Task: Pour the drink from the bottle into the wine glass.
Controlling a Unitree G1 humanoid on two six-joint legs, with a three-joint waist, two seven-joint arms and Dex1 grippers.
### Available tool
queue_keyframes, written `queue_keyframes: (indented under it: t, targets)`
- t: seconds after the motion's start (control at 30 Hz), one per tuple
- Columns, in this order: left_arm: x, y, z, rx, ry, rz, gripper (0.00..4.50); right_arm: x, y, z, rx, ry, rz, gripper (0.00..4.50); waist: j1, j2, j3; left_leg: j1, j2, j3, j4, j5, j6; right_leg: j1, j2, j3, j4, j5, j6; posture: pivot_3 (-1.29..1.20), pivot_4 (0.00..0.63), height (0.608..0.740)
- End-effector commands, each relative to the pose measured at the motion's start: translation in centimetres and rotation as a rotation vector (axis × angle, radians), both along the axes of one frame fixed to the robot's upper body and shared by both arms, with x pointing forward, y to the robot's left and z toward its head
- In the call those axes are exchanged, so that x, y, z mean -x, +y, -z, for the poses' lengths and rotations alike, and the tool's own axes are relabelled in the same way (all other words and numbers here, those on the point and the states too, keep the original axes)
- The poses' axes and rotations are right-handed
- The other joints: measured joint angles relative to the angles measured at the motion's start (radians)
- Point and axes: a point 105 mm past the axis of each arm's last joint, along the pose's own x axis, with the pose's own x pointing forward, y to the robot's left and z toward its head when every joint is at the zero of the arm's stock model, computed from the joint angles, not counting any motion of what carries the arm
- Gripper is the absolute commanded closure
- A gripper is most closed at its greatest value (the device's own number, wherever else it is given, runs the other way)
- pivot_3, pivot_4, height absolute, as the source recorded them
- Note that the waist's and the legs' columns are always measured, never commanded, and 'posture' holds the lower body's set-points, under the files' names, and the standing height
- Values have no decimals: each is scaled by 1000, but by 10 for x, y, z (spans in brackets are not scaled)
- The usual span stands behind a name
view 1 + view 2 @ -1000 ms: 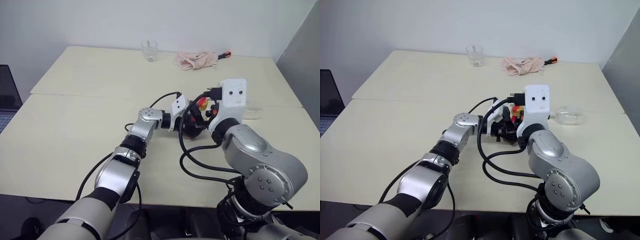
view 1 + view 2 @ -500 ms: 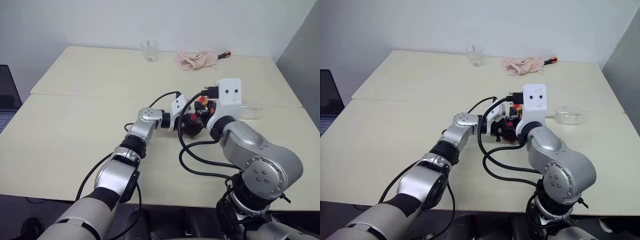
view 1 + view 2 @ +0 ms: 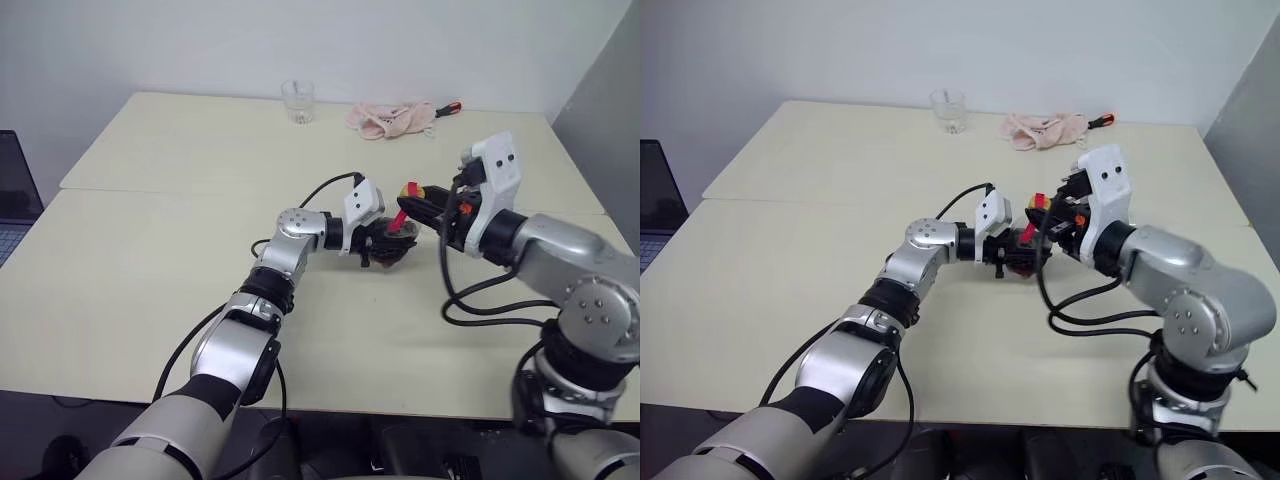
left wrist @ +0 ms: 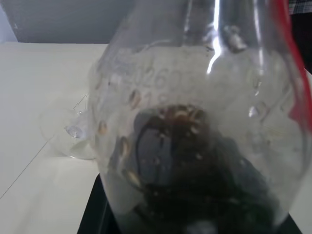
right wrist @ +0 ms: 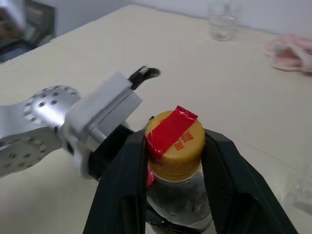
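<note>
Nearest to the robot, the left gripper (image 3: 385, 243) reaches in from the left with its fingers pinched against the round body of the bottle (image 3: 396, 240), holding it upright in the middle of the table (image 3: 150, 290). Whether the bottle's base touches the tabletop I cannot tell. The dark drink (image 4: 195, 170) sits low in the bottle's belly, right between those fingers, with clear plastic above it.

The right gripper (image 5: 175, 146) comes in from the right and slightly higher. Its two black fingers (image 5: 224, 170) straddle the bottle's neck, one on each side of the yellow cap (image 5: 176, 146), close against it; a red strip (image 5: 170, 129) lies across the cap's top and runs down the neck.

Just past the right gripper's fingers, on the side away from the left arm, the wine glass (image 4: 66, 129) lies on its side on the table, near the bottle but apart from it.

Far beyond both sets of fingers, by the back edge, stand a short clear tumbler (image 3: 298, 101) and, to its right, a crumpled pink cloth (image 3: 390, 119) with a red-handled tool (image 3: 449, 109) beside it.
</note>
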Motion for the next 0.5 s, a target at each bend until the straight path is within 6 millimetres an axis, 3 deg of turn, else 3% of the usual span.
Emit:
queue_keyframes:
  t: [0.03, 0.17, 0.3, 0.4, 0.5]
  targets:
    - [0, -1, -6, 14, -12, -6, 3202, 23, 27, -16, -62, -73, -413, 3259, -1, 0, 0, 0, 0, 0, 0, 0, 0, 0, 0, 0, 0, 0, 0, 0, 150, 740]
    - [4, -1, -4, 20, -7, -8, 3228, 9, 23, -8, -32, -67, -554, 3259, -1, 1, 1, 1, -2, -1, 0, 0, 0, 0, 0, 1, 1, 0, 0, 0, 150, 740]
    - [5, 2, -3, 23, -6, -14, 3234, 2, 19, 14, 48, -29, -586, 3259, 2, 2, 1, 1, -2, -1, 1, 0, 0, 0, 0, 1, 1, 0, 0, 0, 150, 740]
    - [2, 7, -3, 20, -11, -36, 3240, 4, 16, 13, 48, -37, -566, 3259, 8, 2, 2, 0, -3, -1, 1, 0, 0, 0, -1, 1, 1, 0, 1, 0, 150, 740]
    - [1, 10, 0, 9, -13, -49, 3241, 12, 14, 0, 7, -61, -545, 3259, 13, 2, 2, 0, -4, -1, 1, 0, 0, 0, -3, 1, 1, 0, 0, 0, 150, 740]
